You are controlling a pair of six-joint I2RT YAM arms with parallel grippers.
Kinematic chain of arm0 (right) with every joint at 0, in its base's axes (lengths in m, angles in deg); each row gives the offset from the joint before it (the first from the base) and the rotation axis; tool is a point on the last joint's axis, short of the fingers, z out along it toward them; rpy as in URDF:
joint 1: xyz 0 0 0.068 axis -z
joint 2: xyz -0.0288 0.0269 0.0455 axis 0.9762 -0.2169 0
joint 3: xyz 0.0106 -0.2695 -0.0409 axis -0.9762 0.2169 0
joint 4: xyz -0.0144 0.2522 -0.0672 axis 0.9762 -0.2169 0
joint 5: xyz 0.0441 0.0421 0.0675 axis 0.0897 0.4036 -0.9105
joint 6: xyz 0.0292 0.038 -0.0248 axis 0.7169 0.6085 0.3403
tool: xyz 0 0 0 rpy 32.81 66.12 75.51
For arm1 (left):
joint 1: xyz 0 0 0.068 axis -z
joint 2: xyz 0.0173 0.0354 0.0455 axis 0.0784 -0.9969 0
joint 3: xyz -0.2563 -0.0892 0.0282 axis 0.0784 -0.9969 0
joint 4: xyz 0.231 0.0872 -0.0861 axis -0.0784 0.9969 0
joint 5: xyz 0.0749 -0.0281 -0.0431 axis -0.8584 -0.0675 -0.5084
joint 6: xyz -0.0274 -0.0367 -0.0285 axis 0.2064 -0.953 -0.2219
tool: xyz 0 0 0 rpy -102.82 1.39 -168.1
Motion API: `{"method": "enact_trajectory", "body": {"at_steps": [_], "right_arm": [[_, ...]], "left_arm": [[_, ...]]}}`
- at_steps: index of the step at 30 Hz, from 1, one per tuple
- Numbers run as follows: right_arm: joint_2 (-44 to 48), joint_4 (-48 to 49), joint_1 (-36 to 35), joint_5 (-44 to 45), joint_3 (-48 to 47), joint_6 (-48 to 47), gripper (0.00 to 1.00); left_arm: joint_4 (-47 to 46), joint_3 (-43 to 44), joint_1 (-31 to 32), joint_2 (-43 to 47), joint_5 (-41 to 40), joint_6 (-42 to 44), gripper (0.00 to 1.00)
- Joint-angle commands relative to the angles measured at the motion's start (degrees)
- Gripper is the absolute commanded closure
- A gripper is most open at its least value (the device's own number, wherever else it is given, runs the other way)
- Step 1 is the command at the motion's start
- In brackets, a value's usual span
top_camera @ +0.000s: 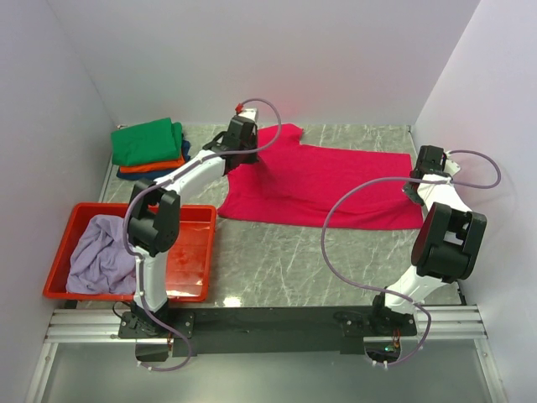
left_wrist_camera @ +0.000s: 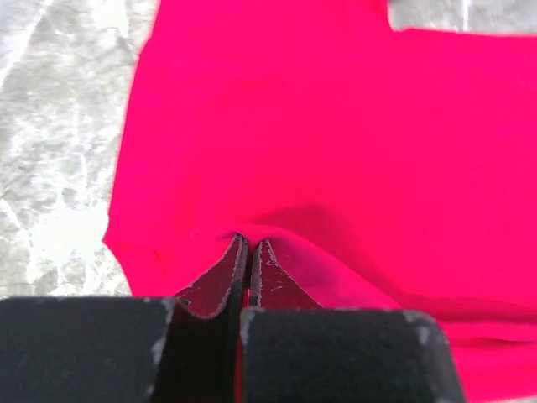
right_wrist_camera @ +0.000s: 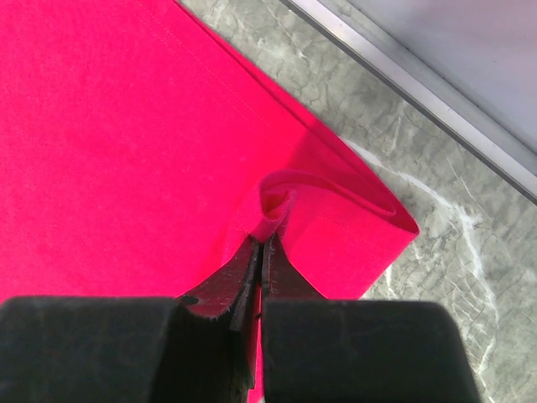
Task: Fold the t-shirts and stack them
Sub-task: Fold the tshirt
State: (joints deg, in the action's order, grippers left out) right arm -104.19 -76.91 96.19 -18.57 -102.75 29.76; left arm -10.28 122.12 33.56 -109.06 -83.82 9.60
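The crimson-pink t-shirt [top_camera: 323,186] lies spread flat on the marble table, its collar end to the left. My left gripper [top_camera: 242,159] is shut on a pinch of its cloth near the left edge; the left wrist view shows the shirt [left_wrist_camera: 336,134] puckered between the closed fingertips [left_wrist_camera: 249,245]. My right gripper [top_camera: 416,188] is shut on the shirt's right hem corner, where the cloth [right_wrist_camera: 126,126] curls up into a fold at the tips [right_wrist_camera: 267,240]. A pale lavender t-shirt [top_camera: 101,254] lies crumpled in the tray. Folded green [top_camera: 149,141], orange [top_camera: 147,167] and dark blue [top_camera: 184,149] t-shirts are stacked at the back left.
A rigid red plastic tray [top_camera: 186,252] stands at the near left beside the left arm. White walls close in the table on the left, back and right. A metal rail [right_wrist_camera: 436,101] runs along the table's edge close to the right gripper.
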Motion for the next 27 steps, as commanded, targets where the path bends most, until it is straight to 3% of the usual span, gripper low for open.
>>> {"method": "enact_trajectory", "body": {"at_steps": [1, 14, 16, 17, 18, 21, 23, 24, 27], "right_arm": [[1.07, 0.68, -0.35, 2.69, -2.71, -0.58, 1.0], [-1.04, 0.59, -0.35, 3.04, -3.85, -0.41, 1.0], [-1.22, 0.85, -0.35, 2.17, -3.85, -0.41, 0.96], [-1.48, 0.94, -0.35, 1.9, -3.85, -0.49, 0.87], [-1.4, 1.12, -0.35, 1.29, -3.85, -0.41, 0.82], [-0.08, 2.35, -0.53, 0.84, -2.88, -0.76, 0.66], [2.46, 3.49, -0.44, 0.84, -1.65, -1.02, 0.53], [3.52, 3.84, -0.44, 0.93, -1.21, -1.11, 0.5], [8.35, 5.33, -0.44, 1.63, 1.24, -1.11, 0.44]], "left_arm": [[-2.96, 1.17, -1.37, 1.99, -0.92, -2.44, 0.99], [-3.93, -0.41, -3.39, 1.91, 1.28, -4.56, 0.99], [-3.58, -0.06, -3.48, 1.47, 1.55, -4.73, 0.98], [-3.49, 0.11, -3.48, 1.29, 1.63, -4.82, 0.93], [-3.75, 0.03, -3.48, 1.38, 1.63, -5.0, 0.77], [-4.45, -0.41, -3.48, 2.08, 1.02, -5.61, 0.42], [-5.5, -1.28, -3.48, 3.57, 0.32, -5.87, 0.32], [-5.86, -1.73, -3.48, 4.88, -0.12, -5.96, 0.25], [-7.87, -4.53, -3.22, 8.13, 0.05, -6.75, 0.17]]}}
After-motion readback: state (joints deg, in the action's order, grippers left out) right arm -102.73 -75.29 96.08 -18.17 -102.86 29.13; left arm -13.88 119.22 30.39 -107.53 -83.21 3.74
